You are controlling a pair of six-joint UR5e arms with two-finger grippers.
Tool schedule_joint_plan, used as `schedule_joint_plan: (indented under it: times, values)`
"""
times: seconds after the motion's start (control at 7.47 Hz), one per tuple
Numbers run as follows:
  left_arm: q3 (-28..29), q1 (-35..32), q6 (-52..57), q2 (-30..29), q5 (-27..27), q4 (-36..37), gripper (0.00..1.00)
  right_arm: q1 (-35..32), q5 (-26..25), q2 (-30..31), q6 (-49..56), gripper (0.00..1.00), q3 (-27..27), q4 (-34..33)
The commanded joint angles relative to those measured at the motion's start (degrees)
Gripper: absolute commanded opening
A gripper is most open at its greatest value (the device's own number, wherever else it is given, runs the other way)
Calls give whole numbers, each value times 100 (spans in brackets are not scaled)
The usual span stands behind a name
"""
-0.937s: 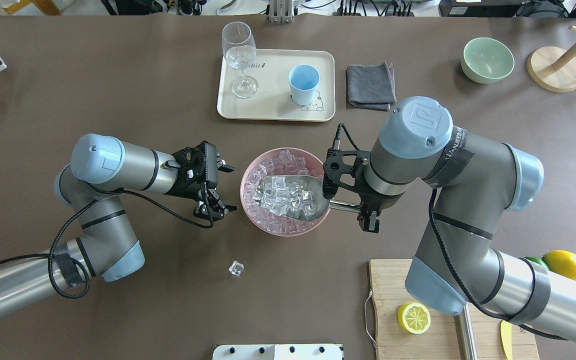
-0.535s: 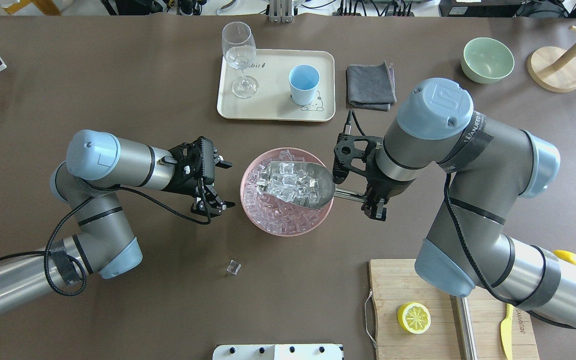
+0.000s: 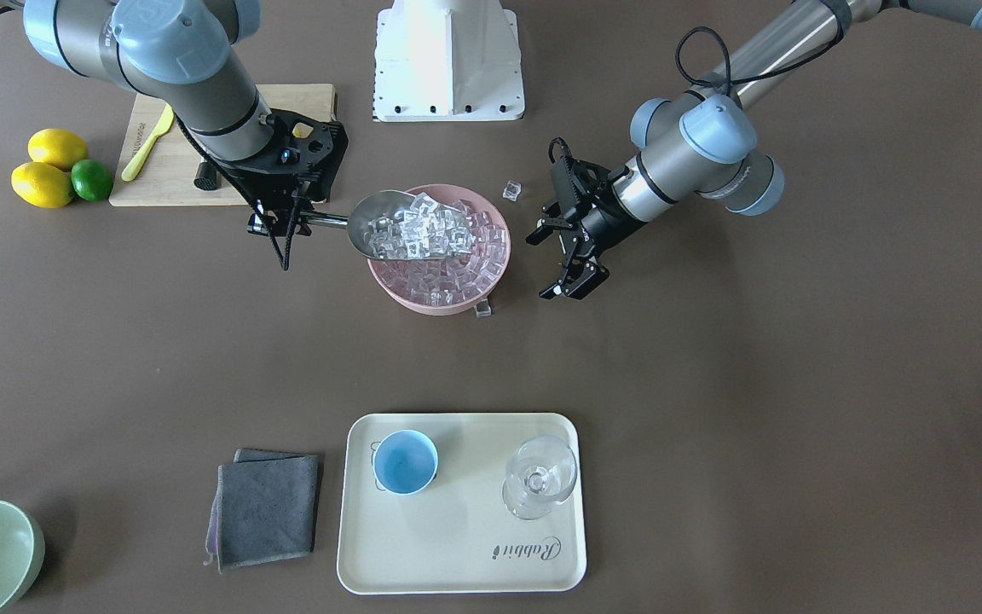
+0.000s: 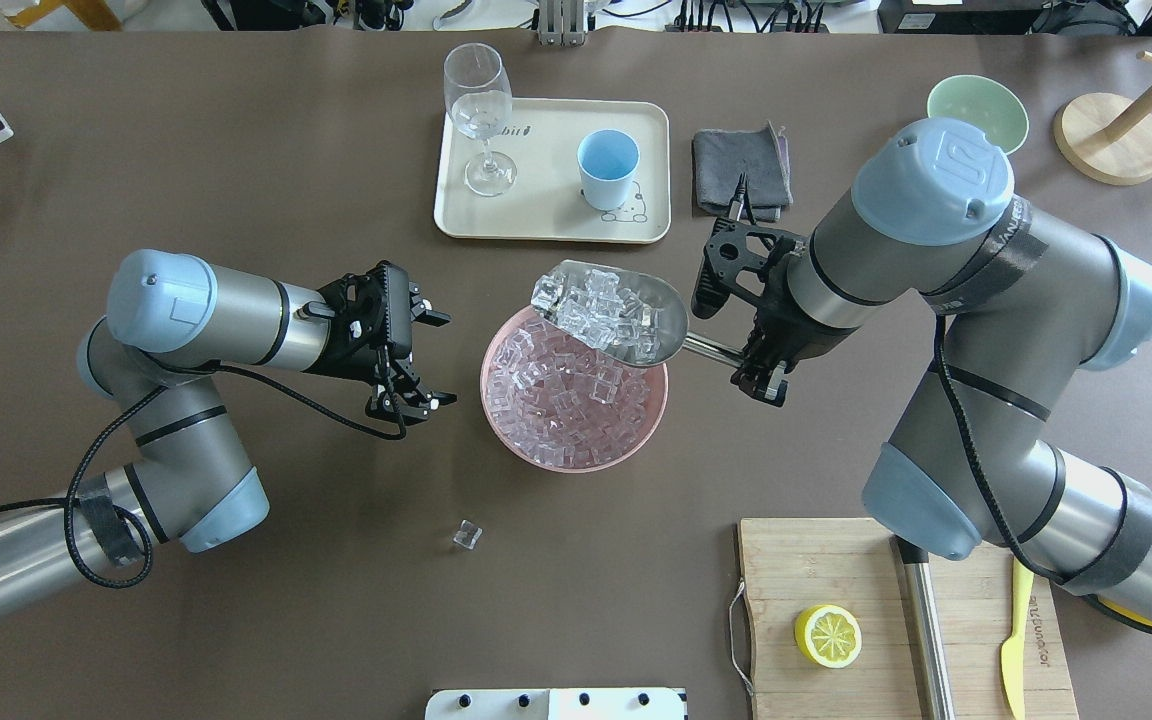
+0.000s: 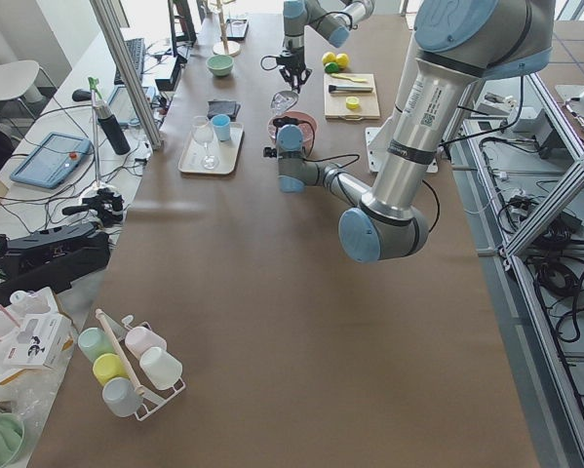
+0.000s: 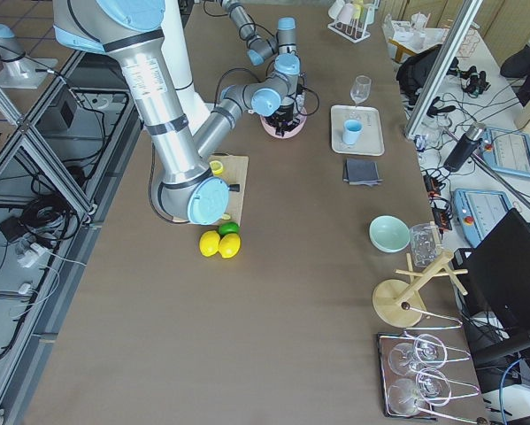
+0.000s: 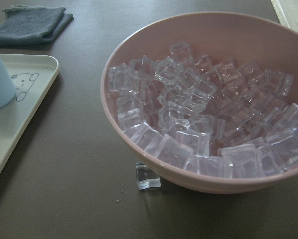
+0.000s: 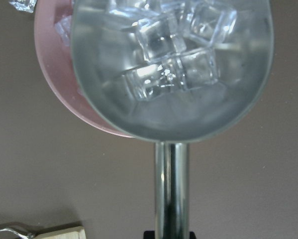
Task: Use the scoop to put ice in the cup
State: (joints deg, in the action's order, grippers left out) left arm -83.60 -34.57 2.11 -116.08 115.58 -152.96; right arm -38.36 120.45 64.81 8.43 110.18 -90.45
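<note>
Pink bowl (image 4: pixel 485 390); right gripper (image 4: pixel 758 372), jaws clamped on scoop (image 4: pixel 671 325) handle, scoop now lifted over bowl toward empty cup (image 4: pixel 607 160) on tray (image 4: pixel 546 130); left gripper (image 4: pixel 441 358), jaws apart, idle; ice (image 4: pixel 596 305) heaped in scoop, so the pour looks next.

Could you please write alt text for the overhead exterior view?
The right gripper holds the scoop, heaped with ice, raised over a pink bowl full of ice. The left gripper hangs open beside the bowl, and the blue cup stands on a tray further back.
</note>
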Motion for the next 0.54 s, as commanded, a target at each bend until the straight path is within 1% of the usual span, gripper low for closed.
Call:
schedule_joint_plan:
  times: [0.0,0.13,0.27,0.4]
  values:
    - [-243,-85,17,173,17,178,98,-49,-31,172,-473,0,-40,746]
    - [-288,-155,17,209,104,257,98,-49,-57,233,-944,0,-136,1149]
    - [-297,-277,17,252,314,328,98,-49,-57,225,-1061,0,-224,1301]
    - [-297,-383,17,270,586,424,98,-145,30,207,-1106,0,-216,1146]
